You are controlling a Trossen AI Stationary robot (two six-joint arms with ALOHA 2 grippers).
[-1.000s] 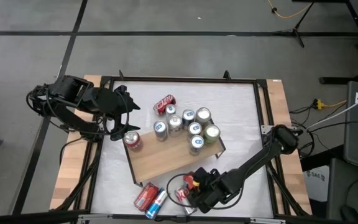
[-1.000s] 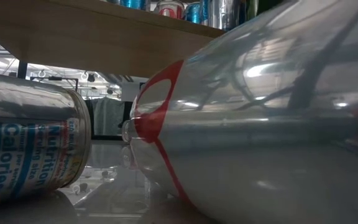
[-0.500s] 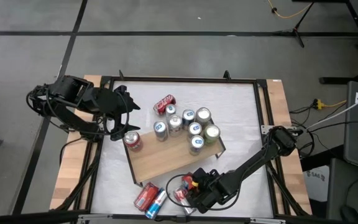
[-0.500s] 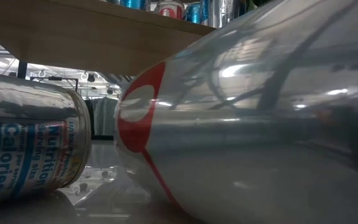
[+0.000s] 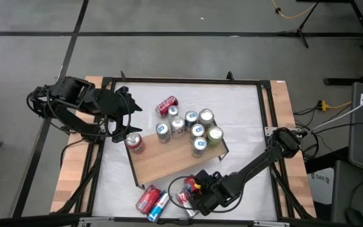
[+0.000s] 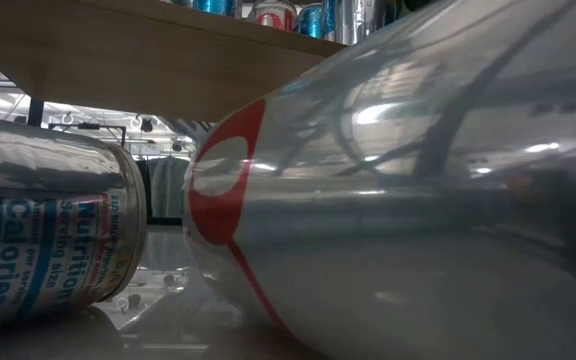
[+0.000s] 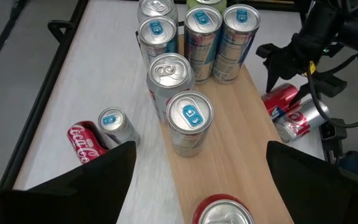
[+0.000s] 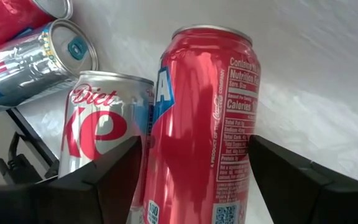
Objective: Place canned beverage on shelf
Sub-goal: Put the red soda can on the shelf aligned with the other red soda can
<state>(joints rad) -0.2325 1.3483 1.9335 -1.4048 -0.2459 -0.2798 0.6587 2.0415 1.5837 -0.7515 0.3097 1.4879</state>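
In the high view the shelf [image 5: 175,157], a light-brown board on a thin black frame, lies tilted across the middle of the white surface [image 5: 244,113], with a cluster of upright cans [image 5: 194,129] on its upper right part and one red-topped can [image 5: 135,143] alone near its upper left corner. The left gripper [image 5: 126,113] hangs at the left of the frame beside that corner, its fingers spread wide with nothing between them; its wrist view looks down the board at the standing cans. The right gripper [image 5: 191,197] is low in the frame, just below the shelf's lower edge, its fingers part open about a red can [image 8: 201,124], which leans against a silver diet can [image 8: 101,134]. Two more cans, one red [image 5: 147,198] and one blue-and-silver [image 5: 159,206], lie on their sides at lower left, and a red can [image 5: 166,104] lies above the shelf.
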